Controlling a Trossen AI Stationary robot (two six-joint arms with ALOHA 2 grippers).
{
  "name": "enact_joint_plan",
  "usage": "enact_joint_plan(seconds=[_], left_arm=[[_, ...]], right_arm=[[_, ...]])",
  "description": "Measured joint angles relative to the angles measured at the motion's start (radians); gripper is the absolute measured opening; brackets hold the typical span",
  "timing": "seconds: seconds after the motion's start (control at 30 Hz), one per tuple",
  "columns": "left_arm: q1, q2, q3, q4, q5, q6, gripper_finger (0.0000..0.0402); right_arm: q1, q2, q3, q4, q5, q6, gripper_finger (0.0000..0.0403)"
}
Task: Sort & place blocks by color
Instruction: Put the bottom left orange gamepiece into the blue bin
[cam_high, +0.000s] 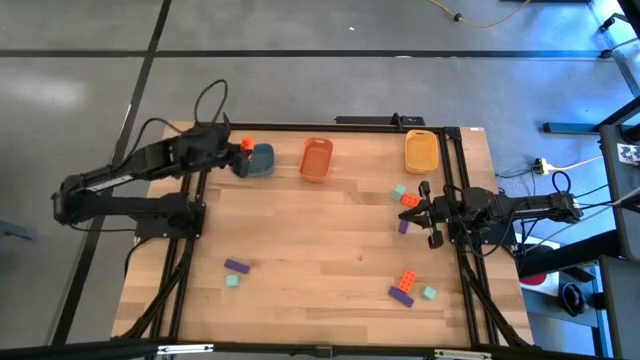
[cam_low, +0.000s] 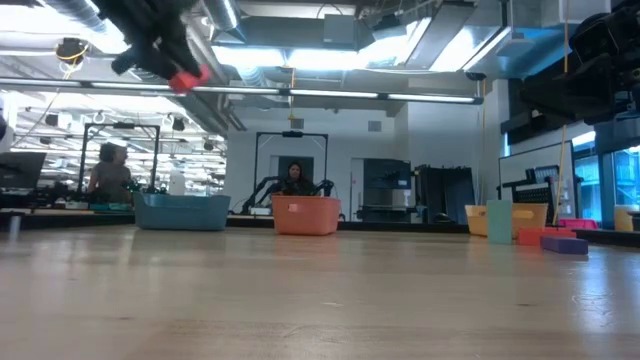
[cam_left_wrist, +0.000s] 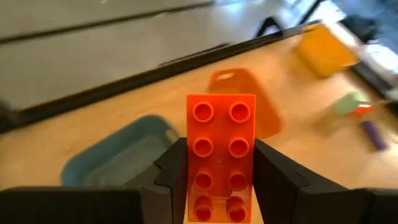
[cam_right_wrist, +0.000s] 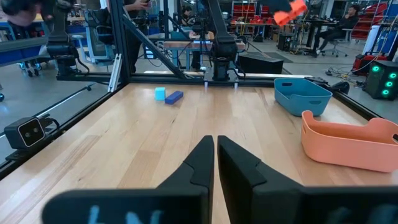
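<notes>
Orange-red studded brick (cam_left_wrist: 221, 158), rigid and light (likely slick plastic), sits clamped by its long sides in the left gripper (cam_left_wrist: 217, 186) above the blue-grey tray (cam_left_wrist: 121, 158).

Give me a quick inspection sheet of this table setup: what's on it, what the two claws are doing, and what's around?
Surface: wooden table, dark frame.
Job's things: orange-red brick held in the air near the blue-grey tray; orange tray and yellow tray along the far edge; purple, mint-green and orange-red blocks loose on the table.
Clutter: nothing seen.
Grippers: left gripper shut on the brick; right gripper shut, empty, well above the table.
Cables: black cable loop at the left arm.
Surroundings: people at benches behind.
</notes>
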Motion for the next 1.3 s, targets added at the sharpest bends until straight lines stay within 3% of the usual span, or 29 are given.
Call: enact_joint_plan(seconds=[0.17,0.3,0.47,0.57,1.03,1.3], left_arm=[[0.118,0.133,0.000,-0.035,0.094,-0.018,0.0130],[0.215,0.273,0.000,-0.026,0.151,0.054,0.0130],[0.323,0.448,0.001,-0.026,0.149,0.130,0.0130],[0.362,0.535,0.001,-0.024,0.217,0.150,0.0130],[0.386,0.753,0.001,0.097,0.273,0.165,0.0130],[0.384,0.774,0.001,0.104,0.273,0.139,0.0157]], right_arm=[[0.000,0.000,0.000,0.000,0.000,0.000,0.0026],[0.000,0.000,0.000,0.000,0.000,0.000,0.0026],[0.000,0.000,0.000,0.000,0.000,0.000,0.0026],[0.000,0.000,0.000,0.000,0.000,0.000,0.0026],[0.000,0.000,0.000,0.000,0.000,0.000,0.0026],[0.000,0.000,0.000,0.000,0.000,0.000,0.0026]])
